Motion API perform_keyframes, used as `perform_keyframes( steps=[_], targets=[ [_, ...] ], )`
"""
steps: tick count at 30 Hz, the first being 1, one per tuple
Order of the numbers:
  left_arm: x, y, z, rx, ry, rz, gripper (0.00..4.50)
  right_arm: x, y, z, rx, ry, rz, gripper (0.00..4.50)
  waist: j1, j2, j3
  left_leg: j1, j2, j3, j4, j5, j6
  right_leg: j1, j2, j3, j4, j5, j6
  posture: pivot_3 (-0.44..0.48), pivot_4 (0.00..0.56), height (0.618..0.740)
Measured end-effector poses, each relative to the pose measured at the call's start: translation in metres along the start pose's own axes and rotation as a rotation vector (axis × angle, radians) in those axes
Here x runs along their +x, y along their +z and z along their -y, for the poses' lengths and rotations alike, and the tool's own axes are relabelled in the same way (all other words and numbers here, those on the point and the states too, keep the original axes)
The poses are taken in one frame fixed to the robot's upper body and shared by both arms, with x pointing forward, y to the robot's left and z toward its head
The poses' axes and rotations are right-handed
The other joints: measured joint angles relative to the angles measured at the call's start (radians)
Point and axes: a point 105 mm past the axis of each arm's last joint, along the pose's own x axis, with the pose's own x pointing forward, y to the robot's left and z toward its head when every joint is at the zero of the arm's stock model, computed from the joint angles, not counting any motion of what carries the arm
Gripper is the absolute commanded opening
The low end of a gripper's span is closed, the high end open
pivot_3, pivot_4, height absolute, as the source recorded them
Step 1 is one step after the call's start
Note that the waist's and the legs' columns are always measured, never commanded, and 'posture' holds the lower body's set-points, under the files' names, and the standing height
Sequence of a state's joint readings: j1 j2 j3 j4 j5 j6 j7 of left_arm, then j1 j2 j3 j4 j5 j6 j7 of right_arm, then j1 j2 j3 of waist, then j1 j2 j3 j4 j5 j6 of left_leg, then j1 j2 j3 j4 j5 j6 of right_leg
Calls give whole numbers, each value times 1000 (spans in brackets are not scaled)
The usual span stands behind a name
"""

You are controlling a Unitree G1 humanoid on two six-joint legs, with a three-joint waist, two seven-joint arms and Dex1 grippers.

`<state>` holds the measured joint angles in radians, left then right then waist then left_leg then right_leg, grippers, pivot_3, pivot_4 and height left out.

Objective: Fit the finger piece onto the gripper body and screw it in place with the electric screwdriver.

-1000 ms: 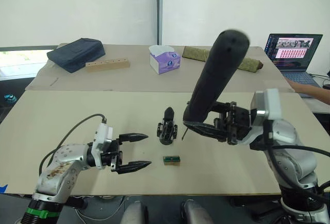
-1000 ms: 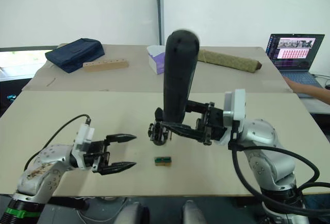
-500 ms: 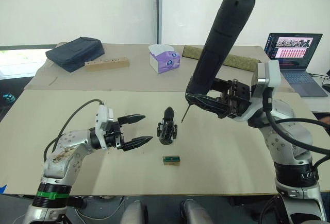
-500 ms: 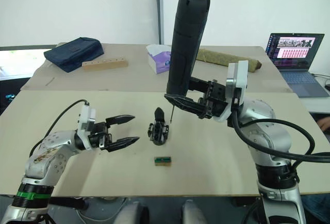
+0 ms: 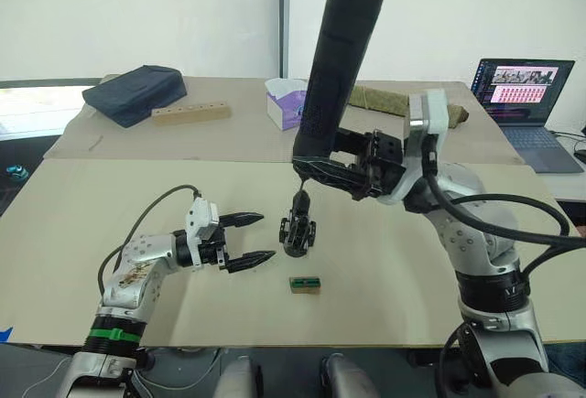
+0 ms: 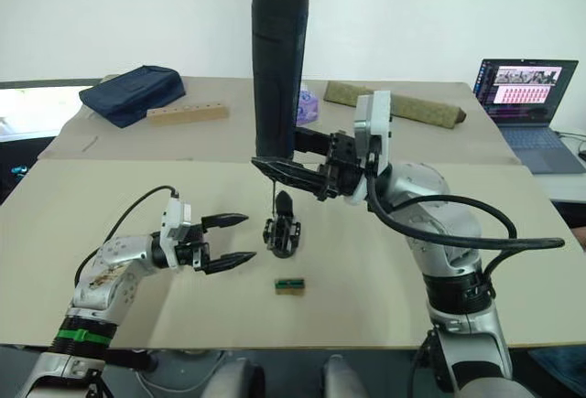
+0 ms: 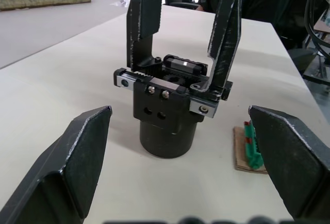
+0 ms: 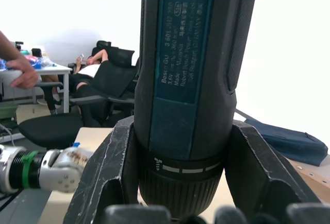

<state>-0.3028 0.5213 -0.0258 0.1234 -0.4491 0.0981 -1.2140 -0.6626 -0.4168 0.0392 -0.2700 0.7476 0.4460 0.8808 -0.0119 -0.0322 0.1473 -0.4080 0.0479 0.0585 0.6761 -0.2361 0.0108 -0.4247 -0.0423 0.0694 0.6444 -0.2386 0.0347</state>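
Observation:
The gripper body (image 5: 297, 231) stands on the near table's middle. Two black tapered fingers (image 7: 145, 23) rise from its ribbed bracket; I cannot tell which of them is the finger piece. My right gripper (image 5: 316, 166) is shut on the electric screwdriver (image 5: 341, 59) and holds it nearly upright. Its thin bit (image 5: 298, 185) points down just above the gripper body's top. In the right wrist view both fingers (image 8: 111, 183) clasp the screwdriver's barrel (image 8: 191, 80). My left gripper (image 5: 265, 236) is open, just left of the gripper body, with its fingers (image 7: 82, 157) pointing toward it and not touching.
A small green part on a brown card (image 5: 304, 284) lies just in front of the gripper body. On the far table are a purple tissue box (image 5: 286, 105), a navy bag (image 5: 133, 82), a wooden block with holes (image 5: 190, 112), an olive rolled mat (image 5: 389, 101) and a laptop (image 5: 522, 87).
My right arm has swung the screwdriver to the left and more upright, bringing its bit over the gripper body. My left gripper has moved right, closer to the body, and is still open.

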Motion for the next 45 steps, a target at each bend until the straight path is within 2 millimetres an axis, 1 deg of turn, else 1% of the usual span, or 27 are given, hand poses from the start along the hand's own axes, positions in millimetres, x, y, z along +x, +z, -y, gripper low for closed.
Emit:
perform_keyframes(
  steps=[4,9,18,26,45],
  targets=[
    [1,-4,-1,6,1,-5,4500,1,-11,2,31,-5,-39,1921,-1,0,0,0,0,0,0,0,0,0,0,0,0,0,0,0,150,740],
    [7,-4,3,9,-27,1,4500,0,-18,1,41,15,-65,1921,-2,0,0,0,0,0,0,0,0,0,0,0,0,0,0,0,150,740],
    [15,-7,7,3,-44,3,4500,0,-39,0,75,27,-120,1921,-2,0,0,-1,0,0,0,0,0,0,0,0,0,0,0,0,150,740],
    [16,-7,8,1,-46,3,4500,1,-45,-3,80,33,-105,1921,-2,0,0,0,0,0,0,0,0,0,0,0,0,0,0,0,150,740],
    [18,-5,8,9,-40,5,4500,2,-47,-2,83,28,-98,1921,-3,0,0,0,0,0,0,0,0,0,0,0,0,0,0,0,150,740]
  ],
)
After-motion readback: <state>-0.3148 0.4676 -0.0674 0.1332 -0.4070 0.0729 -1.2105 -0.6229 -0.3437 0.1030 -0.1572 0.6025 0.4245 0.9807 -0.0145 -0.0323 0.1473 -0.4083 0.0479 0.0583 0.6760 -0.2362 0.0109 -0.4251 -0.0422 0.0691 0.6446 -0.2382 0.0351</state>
